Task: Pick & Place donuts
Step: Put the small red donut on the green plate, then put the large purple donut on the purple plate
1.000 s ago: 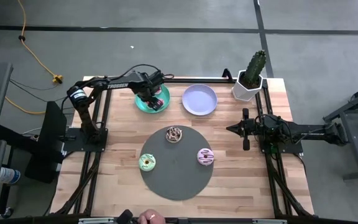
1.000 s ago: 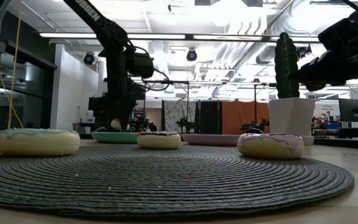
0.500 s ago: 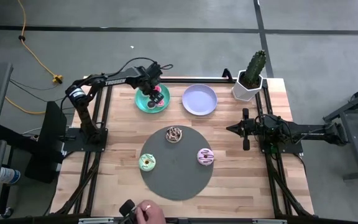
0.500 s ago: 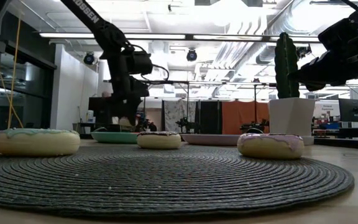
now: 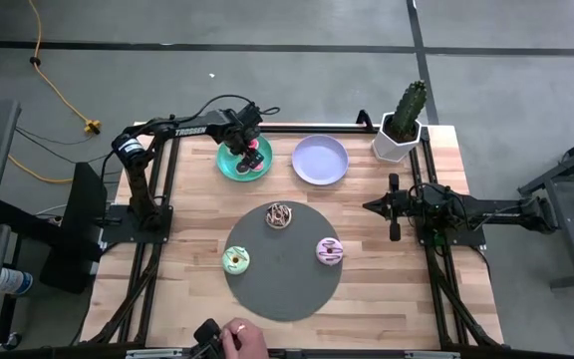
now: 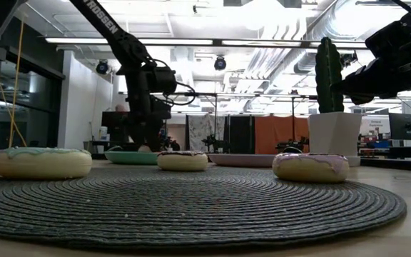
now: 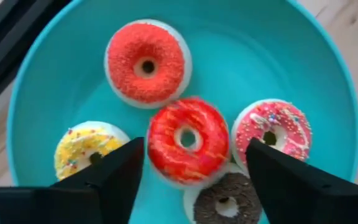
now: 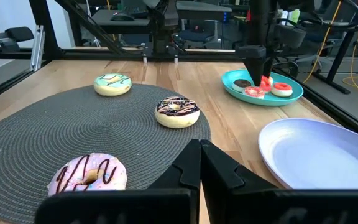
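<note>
The teal plate (image 5: 229,168) at the table's far side holds several small donuts: a red-sprinkled one (image 7: 145,62), a red-striped one (image 7: 188,140), a pink one (image 7: 272,127), a yellow one (image 7: 87,149) and a brown one (image 7: 224,200). The red-striped one lies partly on the brown one. My left gripper (image 7: 194,148) hangs open over this plate (image 5: 244,150), its fingers on either side of the red-striped donut. Three larger donuts rest on the grey mat (image 5: 282,291): chocolate-sprinkled (image 5: 280,215), green-iced (image 5: 236,261), pink-striped (image 5: 329,251). My right gripper (image 8: 201,149) waits shut, right of the mat (image 5: 394,207).
A lilac plate (image 5: 320,160) sits right of the teal one. A potted cactus (image 5: 403,125) stands at the far right corner. A person's hand (image 5: 235,334) with a dark object shows at the near edge. Bare wood lies around the mat.
My left gripper has shifted a little toward the table's far edge while staying over the teal plate. The hand at the near edge has moved slightly. The donuts on the mat have kept still.
</note>
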